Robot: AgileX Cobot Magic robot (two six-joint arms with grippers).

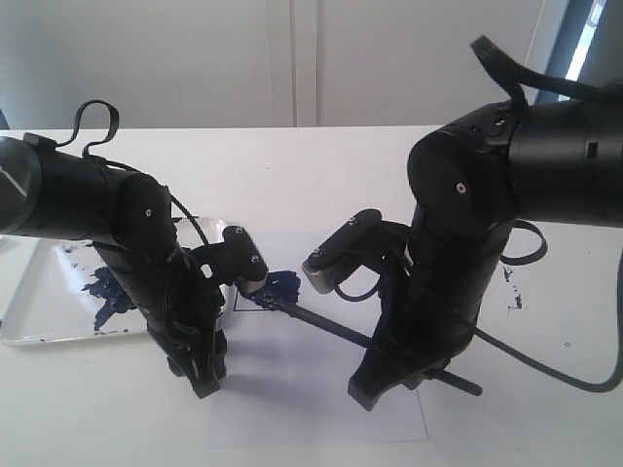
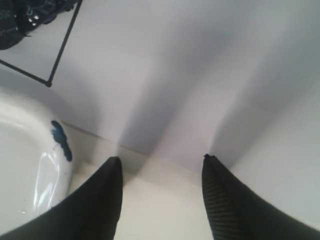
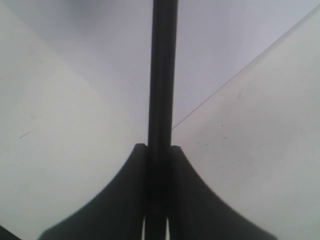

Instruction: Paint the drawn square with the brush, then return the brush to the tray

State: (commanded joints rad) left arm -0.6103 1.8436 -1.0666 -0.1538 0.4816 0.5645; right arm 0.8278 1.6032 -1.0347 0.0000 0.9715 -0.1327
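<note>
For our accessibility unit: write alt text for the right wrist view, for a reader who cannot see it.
The right gripper is shut on the brush, whose black handle runs straight up the picture to the top edge. Beneath lie white paper and the table.

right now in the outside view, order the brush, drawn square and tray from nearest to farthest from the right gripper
1. brush: clamped in the jaws of the right gripper
2. drawn square: on the paper, mid-table
3. tray: far left

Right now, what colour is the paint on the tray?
Dark navy blue blotches on the white tray; the exterior view shows them best.
</note>
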